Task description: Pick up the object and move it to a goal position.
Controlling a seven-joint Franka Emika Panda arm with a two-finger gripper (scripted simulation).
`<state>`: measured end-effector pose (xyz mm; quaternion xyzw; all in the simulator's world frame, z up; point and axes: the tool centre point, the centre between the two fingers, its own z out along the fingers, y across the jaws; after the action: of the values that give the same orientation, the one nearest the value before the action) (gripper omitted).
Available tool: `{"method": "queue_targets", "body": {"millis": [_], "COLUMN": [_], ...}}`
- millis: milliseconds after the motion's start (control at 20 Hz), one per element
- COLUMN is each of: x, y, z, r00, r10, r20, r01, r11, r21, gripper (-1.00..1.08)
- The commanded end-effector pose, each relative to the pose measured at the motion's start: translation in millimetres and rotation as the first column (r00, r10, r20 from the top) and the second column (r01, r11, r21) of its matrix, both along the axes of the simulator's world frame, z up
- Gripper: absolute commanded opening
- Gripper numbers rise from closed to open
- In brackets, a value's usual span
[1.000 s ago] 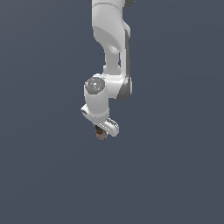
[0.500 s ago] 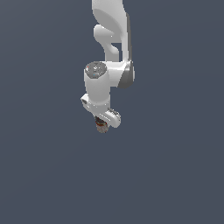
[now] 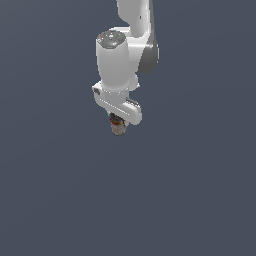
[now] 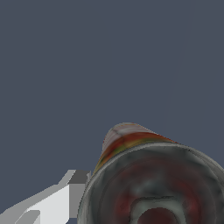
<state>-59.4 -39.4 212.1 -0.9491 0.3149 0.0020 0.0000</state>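
Small tin can (image 3: 118, 128) with red and off-white label, clamped in the pincer with its fingers wide apart, upright.

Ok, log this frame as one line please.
phase: carry | gripper: shut on can | can: held off surface | goal: not visible

We count one tin can (image 3: 118, 128), in the middle of the exterior view a little above centre; the same can (image 4: 148, 179) fills the lower right of the wrist view, so it stays one. We count one white arm (image 3: 120, 60), entering from the top centre of the exterior view, and one gripper (image 3: 118, 120) at its lower end. Of gripper fingers we can count only one (image 4: 65, 192), pale, at the lower left of the wrist view.
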Motion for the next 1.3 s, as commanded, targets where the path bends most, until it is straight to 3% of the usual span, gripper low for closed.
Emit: {"method": "queue_targets", "body": {"millis": [0, 700, 1250], "x": [-9.5, -63.4, -82.6], "y": [2.9, 19.5, 27.4], "z": [25.2, 157.3, 212.0], "r00": [1.0, 1.0, 1.0], "r10": [0.0, -0.001, 0.0], "r20": [0.004, 0.004, 0.004], "r01": [0.0, 0.001, 0.0], "r11": [1.0, 1.0, 1.0], "r21": [-0.001, -0.003, -0.002], "gripper": [-1.0, -1.0, -1.0]}}
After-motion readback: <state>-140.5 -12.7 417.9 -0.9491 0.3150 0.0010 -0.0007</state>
